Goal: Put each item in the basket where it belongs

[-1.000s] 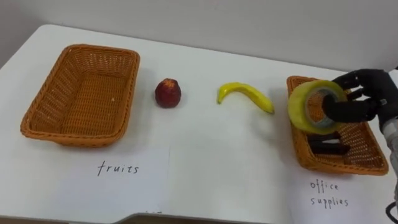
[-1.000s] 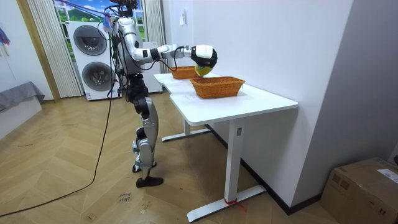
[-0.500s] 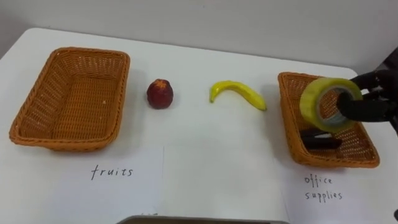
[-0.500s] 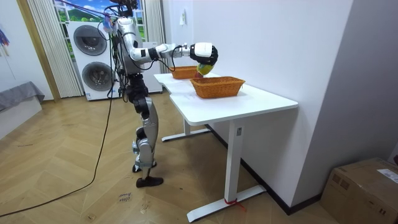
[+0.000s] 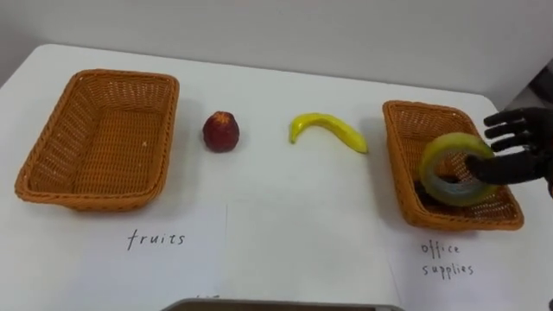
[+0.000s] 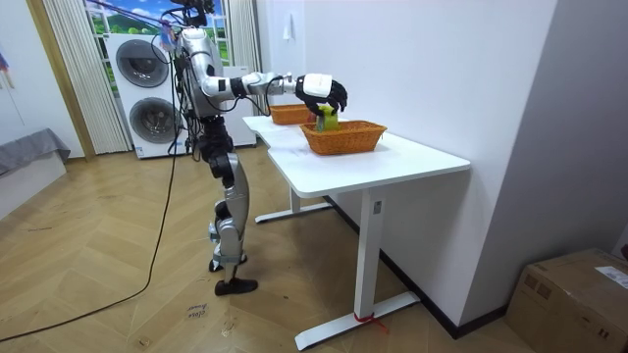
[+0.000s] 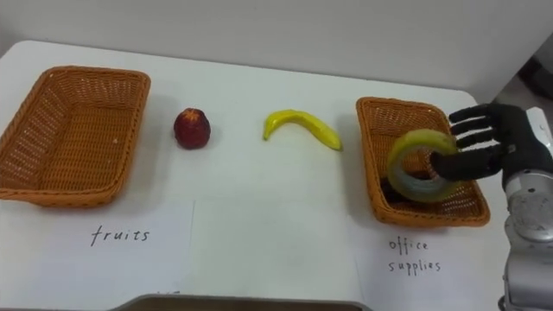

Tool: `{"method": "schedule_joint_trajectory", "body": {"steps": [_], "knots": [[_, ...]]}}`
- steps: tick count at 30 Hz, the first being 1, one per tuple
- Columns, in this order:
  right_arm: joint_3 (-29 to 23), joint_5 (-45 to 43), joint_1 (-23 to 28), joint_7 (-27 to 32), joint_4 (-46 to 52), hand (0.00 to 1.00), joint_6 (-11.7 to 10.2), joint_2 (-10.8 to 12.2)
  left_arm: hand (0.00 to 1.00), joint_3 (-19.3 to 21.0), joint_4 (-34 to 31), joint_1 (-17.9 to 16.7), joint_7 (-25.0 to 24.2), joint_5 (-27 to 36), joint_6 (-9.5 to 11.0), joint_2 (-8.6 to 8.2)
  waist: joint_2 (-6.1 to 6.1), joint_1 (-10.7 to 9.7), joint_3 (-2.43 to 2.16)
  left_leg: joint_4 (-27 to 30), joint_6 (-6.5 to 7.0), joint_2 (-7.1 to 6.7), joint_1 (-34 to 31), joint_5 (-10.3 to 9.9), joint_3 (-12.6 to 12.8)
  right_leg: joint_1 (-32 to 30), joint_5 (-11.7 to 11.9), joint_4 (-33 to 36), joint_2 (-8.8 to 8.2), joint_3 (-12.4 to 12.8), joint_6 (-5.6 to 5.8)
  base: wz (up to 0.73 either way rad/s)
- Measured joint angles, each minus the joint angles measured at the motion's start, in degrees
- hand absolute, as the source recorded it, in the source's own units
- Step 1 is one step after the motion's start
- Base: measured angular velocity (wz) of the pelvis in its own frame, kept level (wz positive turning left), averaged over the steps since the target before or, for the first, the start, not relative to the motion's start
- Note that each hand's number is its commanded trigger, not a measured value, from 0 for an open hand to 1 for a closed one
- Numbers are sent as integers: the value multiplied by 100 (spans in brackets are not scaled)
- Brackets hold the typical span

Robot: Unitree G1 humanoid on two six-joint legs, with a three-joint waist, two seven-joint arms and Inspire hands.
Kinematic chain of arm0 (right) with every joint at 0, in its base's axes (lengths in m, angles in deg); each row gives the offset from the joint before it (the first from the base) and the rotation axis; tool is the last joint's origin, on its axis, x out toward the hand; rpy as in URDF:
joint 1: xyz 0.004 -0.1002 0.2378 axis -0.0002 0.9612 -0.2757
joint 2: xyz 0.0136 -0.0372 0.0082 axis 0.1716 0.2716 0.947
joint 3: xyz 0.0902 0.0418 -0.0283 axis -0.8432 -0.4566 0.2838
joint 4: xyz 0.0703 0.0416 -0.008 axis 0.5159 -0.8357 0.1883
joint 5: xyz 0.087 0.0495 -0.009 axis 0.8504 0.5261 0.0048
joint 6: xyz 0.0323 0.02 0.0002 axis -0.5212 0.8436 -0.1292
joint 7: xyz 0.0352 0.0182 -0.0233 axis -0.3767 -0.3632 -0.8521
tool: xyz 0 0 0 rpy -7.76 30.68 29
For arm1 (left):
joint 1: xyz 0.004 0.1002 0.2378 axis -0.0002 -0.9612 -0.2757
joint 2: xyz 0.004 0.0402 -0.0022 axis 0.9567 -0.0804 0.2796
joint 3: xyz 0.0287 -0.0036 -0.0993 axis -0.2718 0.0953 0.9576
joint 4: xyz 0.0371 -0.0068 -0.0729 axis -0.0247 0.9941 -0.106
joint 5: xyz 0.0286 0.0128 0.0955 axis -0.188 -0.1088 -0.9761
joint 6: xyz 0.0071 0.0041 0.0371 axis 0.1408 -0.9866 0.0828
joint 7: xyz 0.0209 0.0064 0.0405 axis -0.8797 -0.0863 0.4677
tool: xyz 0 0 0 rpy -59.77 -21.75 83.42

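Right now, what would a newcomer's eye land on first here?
A yellow tape roll sits tilted in the right basket, with the robot's right hand beside it, fingers spread and thumb at the roll. A banana and a red fruit lie on the white table between that basket and the left basket.

The right hand (image 7: 491,142) is at the scene's right, its arm stretched forward from the body, fingers spread straight and thumb pointing left.
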Motion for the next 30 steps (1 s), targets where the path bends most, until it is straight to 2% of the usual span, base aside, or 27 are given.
{"method": "schedule_joint_trajectory", "body": {"steps": [9,30], "knots": [[0,3,0,-54,0,0,-5,0,0,-2,1,-24,0,0,0,94,-26,45,3,-1,0,0,4,0,1,4,0,3,1,9,-1,0],[0,3,0,-57,0,0,-6,0,0,-2,1,-40,0,-1,-1,97,-23,45,9,-6,1,0,4,0,1,3,0,2,1,10,0,0]]}}
